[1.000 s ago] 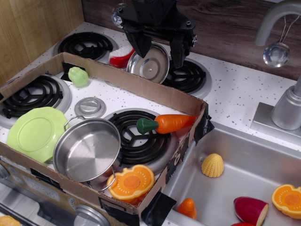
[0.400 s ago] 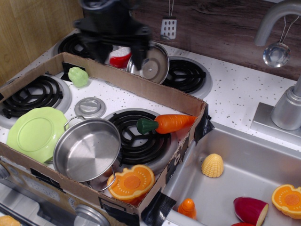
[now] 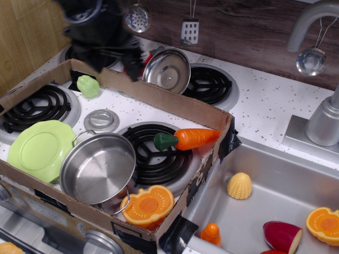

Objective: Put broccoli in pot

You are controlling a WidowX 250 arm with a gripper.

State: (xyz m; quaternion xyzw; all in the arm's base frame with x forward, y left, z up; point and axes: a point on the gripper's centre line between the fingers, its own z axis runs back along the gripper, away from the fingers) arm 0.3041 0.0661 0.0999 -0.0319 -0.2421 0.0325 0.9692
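— Gripper (image 3: 114,63) first: where is it, and how do its fingers stand?

— It hangs over the back wall of the box (image 3: 159,98), blurred. Two dark fingers point down, one near the box's back-left corner and one nearer the lid (image 3: 167,71), with a clear gap between them, so spread apart and holding nothing.

— Now the rest, large to small, all from the box.

— The pot (image 3: 98,166) sits in its front-left part, mouth up and empty, touching the green plate (image 3: 39,148) on its left. The carrot (image 3: 185,139) lies by the right wall.

— And the broccoli (image 3: 88,85)?

— In the back-left corner, well apart from the pot. It lies just below and left of the gripper, a lumpy knob with no clear long axis. I'd judge a short drop leftward reaches it.
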